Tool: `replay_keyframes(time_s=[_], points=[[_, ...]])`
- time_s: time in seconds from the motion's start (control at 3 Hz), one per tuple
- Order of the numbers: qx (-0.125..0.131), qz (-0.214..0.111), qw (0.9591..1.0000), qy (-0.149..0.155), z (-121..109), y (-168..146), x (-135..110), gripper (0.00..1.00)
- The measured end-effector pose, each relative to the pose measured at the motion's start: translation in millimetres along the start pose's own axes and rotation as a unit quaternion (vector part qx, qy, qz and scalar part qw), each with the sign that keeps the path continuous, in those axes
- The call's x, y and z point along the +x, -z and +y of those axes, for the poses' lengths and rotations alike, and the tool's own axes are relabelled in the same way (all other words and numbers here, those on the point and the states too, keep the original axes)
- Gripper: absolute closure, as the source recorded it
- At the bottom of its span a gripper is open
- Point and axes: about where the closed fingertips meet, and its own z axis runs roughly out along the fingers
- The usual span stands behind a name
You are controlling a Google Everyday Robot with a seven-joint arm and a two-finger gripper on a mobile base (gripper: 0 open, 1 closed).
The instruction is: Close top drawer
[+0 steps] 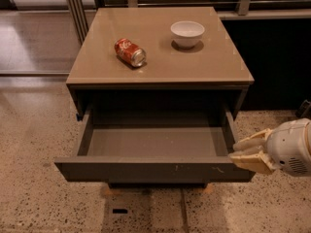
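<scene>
Gripper [236, 152] of mine sits at the right edge of the frame, mostly shut and grasping nothing, just beside the right front corner of the top drawer [155, 170]. That drawer stands pulled out across the lower centre, under a cabinet [97, 67] bearing a red can [129, 52] and a white bowl [187, 33].

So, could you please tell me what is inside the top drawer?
The top drawer shows only bare grey floor; the strip behind its front panel and the shadowed back are hidden. The gripper sits outside its right front corner.
</scene>
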Motion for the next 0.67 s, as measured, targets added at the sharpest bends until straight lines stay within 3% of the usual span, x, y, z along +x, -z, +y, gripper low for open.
replay_keyframes(time_s=[0.33,0.67], points=[[0.000,0.000,1.0000,0.000,0.0,0.0,0.0,0.87],[0.023,-0.010,0.9996,-0.013,-1.5,-4.9,7.8,1.00]])
